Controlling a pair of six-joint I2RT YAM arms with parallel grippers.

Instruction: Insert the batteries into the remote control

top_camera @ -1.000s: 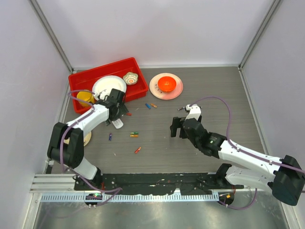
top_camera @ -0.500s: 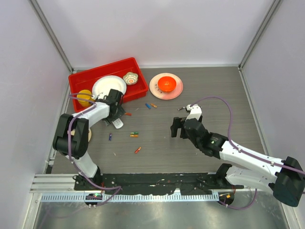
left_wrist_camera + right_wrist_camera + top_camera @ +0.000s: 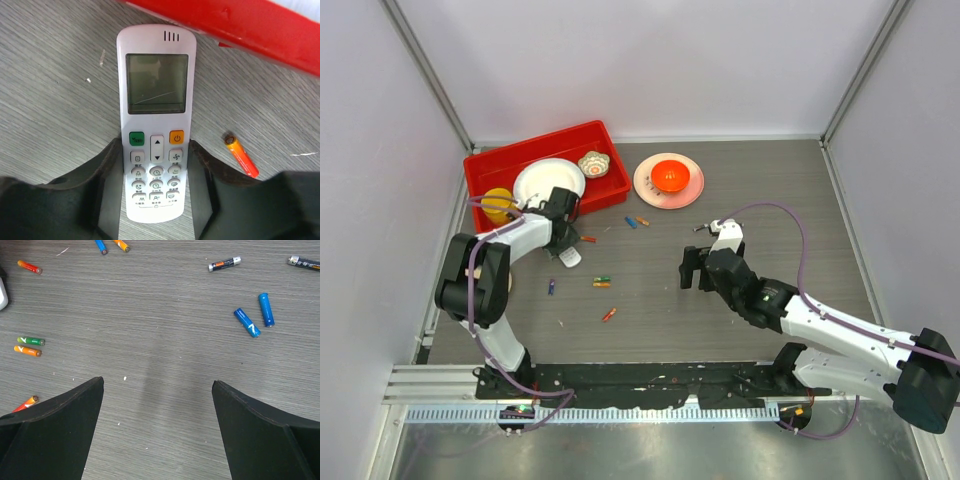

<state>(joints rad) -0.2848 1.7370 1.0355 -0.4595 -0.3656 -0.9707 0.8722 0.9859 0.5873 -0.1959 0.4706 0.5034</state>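
Observation:
The remote control (image 3: 156,100) lies face up, its screen end close to the red bin (image 3: 260,30). My left gripper (image 3: 156,147) is shut on its button end, a finger (image 3: 107,170) pressed to each long side. In the top view this gripper (image 3: 563,238) sits just below the bin, covering most of the remote. An orange-red battery (image 3: 242,156) lies right of it. More batteries are scattered on the table: green (image 3: 31,341), orange (image 3: 27,351) and two blue ones (image 3: 247,322). My right gripper (image 3: 157,385) hovers open over bare table (image 3: 692,268), holding nothing.
The red bin (image 3: 480,165) at the back left holds a white plate (image 3: 548,180), a small bowl (image 3: 593,163) and a yellow object (image 3: 498,203). A pink plate (image 3: 646,190) with an orange item stands right of it. A small white piece (image 3: 568,259) lies by the left gripper.
My left gripper's jaws have closed in onto the remote's sides, and the left arm's elbow has swung inward. The right arm has stayed still.

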